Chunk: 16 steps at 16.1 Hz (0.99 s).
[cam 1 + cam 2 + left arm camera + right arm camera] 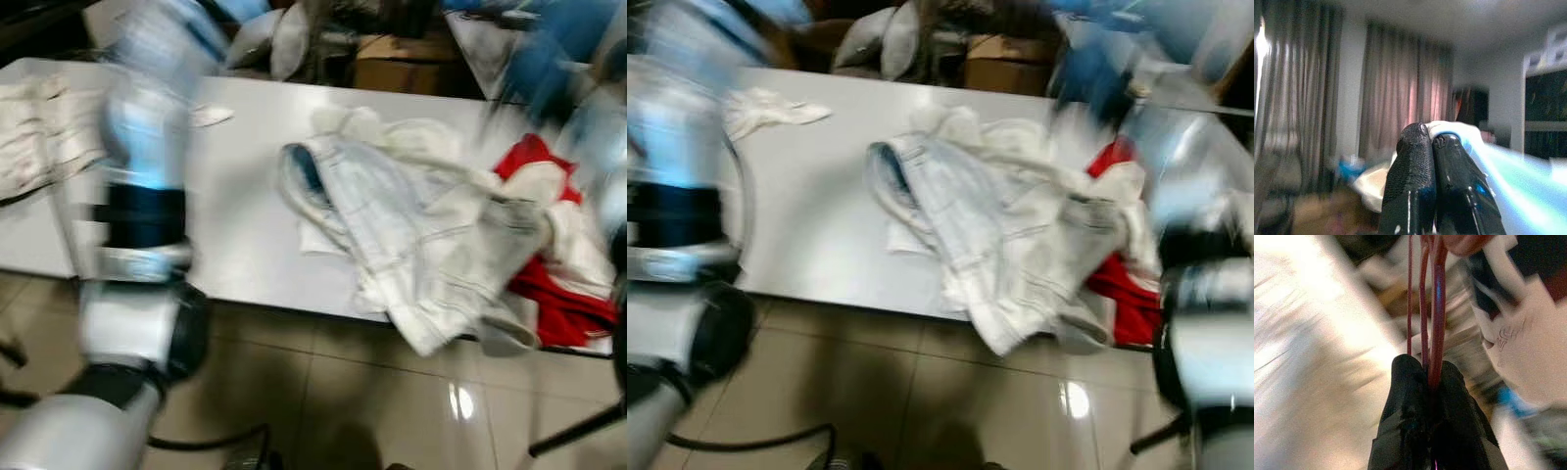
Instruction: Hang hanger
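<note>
In the right wrist view my right gripper [1429,366] is shut on the thin dark red rods of a hanger [1437,308] that rise straight up from its tips. A white printed garment [1518,342] hangs blurred beside it. My left gripper [1431,134] is raised toward the room with its fingers pressed together, and a pale blue cloth [1508,166] runs from its tips. The head views are blurred. They show my left arm [142,215] raised at the left and my right arm [1205,294] at the right.
A white table [235,225] carries a pile of pale clothes [421,235] hanging over its front edge, a red garment [549,284] and a small white cloth [764,108]. A cardboard box [402,69] stands behind. A cable [754,441] lies on the tiled floor.
</note>
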Tool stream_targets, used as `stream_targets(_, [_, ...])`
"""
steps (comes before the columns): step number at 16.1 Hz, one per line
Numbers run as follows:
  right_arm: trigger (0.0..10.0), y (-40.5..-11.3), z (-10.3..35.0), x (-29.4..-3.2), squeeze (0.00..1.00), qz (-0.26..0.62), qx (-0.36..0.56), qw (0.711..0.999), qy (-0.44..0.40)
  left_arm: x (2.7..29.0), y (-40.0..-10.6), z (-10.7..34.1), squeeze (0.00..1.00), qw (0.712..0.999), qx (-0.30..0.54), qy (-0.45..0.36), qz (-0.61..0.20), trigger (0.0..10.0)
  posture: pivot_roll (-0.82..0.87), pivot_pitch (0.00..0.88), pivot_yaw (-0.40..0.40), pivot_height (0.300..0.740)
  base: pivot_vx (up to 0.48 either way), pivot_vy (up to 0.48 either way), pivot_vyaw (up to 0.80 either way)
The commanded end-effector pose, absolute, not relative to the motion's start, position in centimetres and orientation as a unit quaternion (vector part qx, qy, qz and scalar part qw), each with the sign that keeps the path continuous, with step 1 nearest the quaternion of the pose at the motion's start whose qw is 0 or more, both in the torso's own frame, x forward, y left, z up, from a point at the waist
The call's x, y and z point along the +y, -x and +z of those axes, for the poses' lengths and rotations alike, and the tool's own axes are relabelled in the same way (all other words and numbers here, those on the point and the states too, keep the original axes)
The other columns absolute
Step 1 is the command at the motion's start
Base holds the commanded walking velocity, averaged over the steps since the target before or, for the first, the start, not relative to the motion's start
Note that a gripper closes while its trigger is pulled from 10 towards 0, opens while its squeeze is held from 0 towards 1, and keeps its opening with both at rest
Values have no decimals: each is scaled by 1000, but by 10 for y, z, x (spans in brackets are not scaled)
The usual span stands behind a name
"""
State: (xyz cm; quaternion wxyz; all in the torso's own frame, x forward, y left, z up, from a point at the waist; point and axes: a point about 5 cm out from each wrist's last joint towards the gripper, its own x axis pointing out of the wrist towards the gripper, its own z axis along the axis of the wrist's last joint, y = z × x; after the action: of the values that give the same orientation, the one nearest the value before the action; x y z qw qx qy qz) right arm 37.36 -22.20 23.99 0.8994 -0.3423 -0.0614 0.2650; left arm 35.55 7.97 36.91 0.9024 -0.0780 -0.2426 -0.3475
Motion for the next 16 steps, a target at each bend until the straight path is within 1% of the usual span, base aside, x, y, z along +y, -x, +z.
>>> stream_targets(1, [10000, -367, 242, -216, 0, 300, -69, 884, 350, 73, -361, 358, 0, 915, -224, 45, -332, 10000, 18, 0, 24, 740, 0, 0, 0])
stream_targets(2, [10000, -344, 203, -215, 0, 367, -6, 869, 333, 59, -370, 331, 0, 929, -181, 2, -324, 10000, 12, 0, 34, 740, 0, 0, 0])
stream_targets(3, [10000, -313, 180, -214, 0, 426, 35, 847, 315, 50, -383, 303, 0, 945, -132, -23, -298, 10000, -8, 0, 60, 740, 0, 0, 0])
stream_targets(4, [10000, -308, 178, -214, 0, 433, 39, 845, 311, 49, -385, 300, 0, 948, -126, -26, -291, 10000, -8, 0, 60, 740, 0, 0, 0])
stream_targets(6, [10000, -292, 188, -222, 0, 437, 37, 844, 308, 55, -399, 304, 0, 961, -123, -31, -245, 10000, -25, 0, 83, 740, 0, 0, 0])
stream_targets(8, [10000, -286, 193, -226, 0, 436, 38, 841, 319, 61, -405, 316, 0, 966, -137, -17, -220, 10000, -23, 0, 85, 740, 0, 0, 0])
stream_targets(11, [10000, -276, 210, -226, 0, 421, 26, 842, 335, 84, -419, 330, 0, 979, -153, -22, -132, 10000, -12, 0, 77, 740, 0, 0, 0])
stream_targets(13, [10000, -277, 223, -229, 0, 405, 9, 848, 342, 94, -424, 319, 0, 984, -136, -38, -107, 10000, -14, 0, 80, 740, 0, 0, 0])
stream_targets(14, [10000, -276, 232, -230, 0, 406, -3, 849, 338, 96, -425, 311, 0, 985, -127, -49, -107, 10000, -13, 0, 80, 740, 0, 0, 0])
stream_targets(15, [10000, -274, 237, -230, 0, 412, -11, 849, 331, 97, -425, 307, 0, 985, -121, -55, -108, 10000, -11, 0, 78, 740, 0, 0, 0])
stream_targets(16, [10000, -265, 255, -229, 0, 432, -32, 846, 310, 98, -425, 291, 0, 986, -102, -67, -113, 10000, -9, 0, 72, 740, 0, 0, 0])
